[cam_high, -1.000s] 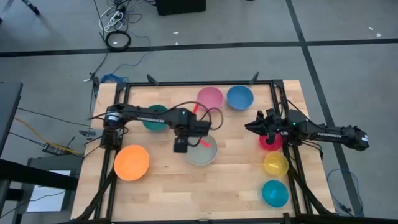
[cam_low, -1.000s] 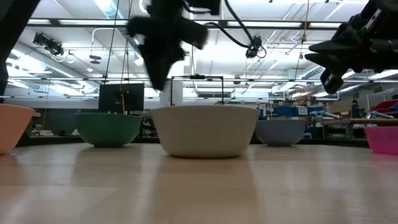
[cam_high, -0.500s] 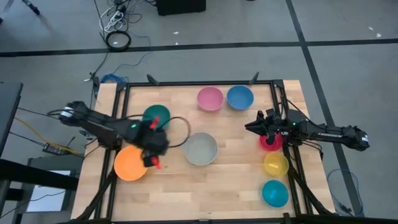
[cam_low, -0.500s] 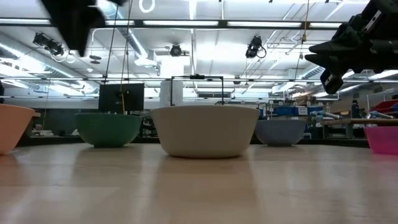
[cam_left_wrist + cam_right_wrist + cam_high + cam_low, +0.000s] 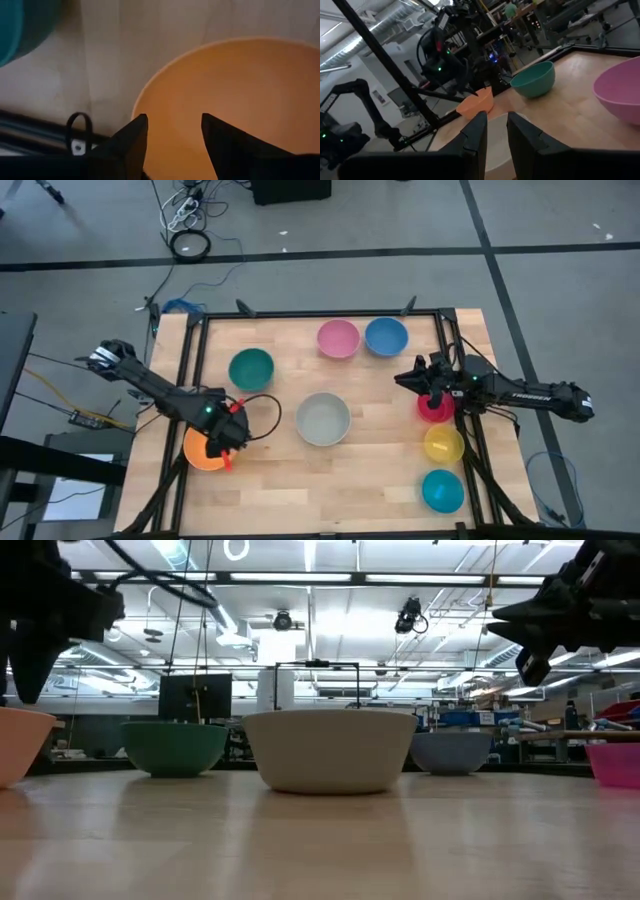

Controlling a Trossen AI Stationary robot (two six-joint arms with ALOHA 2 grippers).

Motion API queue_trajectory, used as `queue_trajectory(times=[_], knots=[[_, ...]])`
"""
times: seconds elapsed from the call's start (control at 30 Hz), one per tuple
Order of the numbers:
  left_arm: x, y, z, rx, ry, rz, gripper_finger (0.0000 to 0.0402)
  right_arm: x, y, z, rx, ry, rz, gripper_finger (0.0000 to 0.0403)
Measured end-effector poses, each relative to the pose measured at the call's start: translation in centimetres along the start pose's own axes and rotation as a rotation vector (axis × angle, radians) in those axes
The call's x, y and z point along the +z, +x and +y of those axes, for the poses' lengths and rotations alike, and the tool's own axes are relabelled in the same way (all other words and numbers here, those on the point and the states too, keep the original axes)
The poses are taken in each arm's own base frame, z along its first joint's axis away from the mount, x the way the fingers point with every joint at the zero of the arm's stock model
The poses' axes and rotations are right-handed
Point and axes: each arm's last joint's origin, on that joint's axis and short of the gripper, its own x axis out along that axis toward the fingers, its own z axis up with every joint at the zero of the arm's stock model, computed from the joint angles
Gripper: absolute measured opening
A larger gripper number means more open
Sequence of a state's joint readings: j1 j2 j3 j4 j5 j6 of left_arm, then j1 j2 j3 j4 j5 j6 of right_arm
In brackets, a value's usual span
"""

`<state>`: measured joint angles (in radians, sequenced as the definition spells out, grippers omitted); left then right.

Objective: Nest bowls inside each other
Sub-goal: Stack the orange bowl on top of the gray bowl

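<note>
The round orange plastic bowl (image 5: 205, 450) sits open side up at the near left corner of the pale wooden table (image 5: 380, 480), directly under the left gripper (image 5: 228, 442). In the left wrist view its rim edge (image 5: 150, 85) lies just ahead of the two dark fingers (image 5: 132, 142), which stand parted with a clear gap, one finger over the bowl's hollow and the other near the rim line. Nothing is held. So the hollow of the bowl lies below and between the fingers, and a shift toward the rim before descending looks like what a rim pinch needs.

Beyond the claw toward the table's middle rests the larger round grey-white plastic bowl (image 5: 323, 419), well apart, with the dark green bowl (image 5: 250, 368) beside it.

The right gripper (image 5: 412, 378) waits far across the table above the magenta-red bowl (image 5: 434, 408), fingers nearly together and empty; the left arm is plainly nearer.
</note>
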<state>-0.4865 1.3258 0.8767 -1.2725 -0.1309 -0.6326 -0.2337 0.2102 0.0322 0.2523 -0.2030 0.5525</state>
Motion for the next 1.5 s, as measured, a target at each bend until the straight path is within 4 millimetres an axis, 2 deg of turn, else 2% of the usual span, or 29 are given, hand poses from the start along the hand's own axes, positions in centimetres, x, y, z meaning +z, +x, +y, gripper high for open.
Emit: queue_trajectory(times=[0.2,0.43,0.53,0.73,0.83,1.0,1.37,1.5], knots=[[0.0,2.3,0.4,0.017,-0.011,-0.008,0.0179,0.0,0.0,-0.1,-0.017,0.005,-0.008,0.0066],[0.0,3.2,1.3,0.066,-0.035,0.003,0.0168,0.0,0.0,0.0,-0.018,0.004,-0.009,0.0066],[0.2,3.1,1.5,0.073,-0.049,0.006,0.0163,0.0,0.0,-0.1,-0.020,0.006,-0.004,0.0066],[0.7,0.9,1.7,0.095,-0.062,-0.041,0.0161,-0.1,0.0,-0.2,-0.030,0.009,0.010,0.0066],[0.6,0.5,1.9,0.098,-0.058,-0.076,0.0161,-0.1,0.0,-0.2,-0.035,0.008,0.008,0.0066],[-0.1,1.2,2.6,0.107,-0.073,-0.084,0.0161,-0.1,0.0,-0.2,-0.034,0.000,0.008,0.0066],[0.1,3.1,3.1,0.102,-0.028,-0.127,0.0161,-0.1,0.0,-0.2,-0.034,-0.002,0.006,0.0066],[0.3,3.2,3.4,0.094,-0.049,-0.133,0.0161,-0.1,0.0,-0.2,-0.034,-0.010,0.006,0.0066]])
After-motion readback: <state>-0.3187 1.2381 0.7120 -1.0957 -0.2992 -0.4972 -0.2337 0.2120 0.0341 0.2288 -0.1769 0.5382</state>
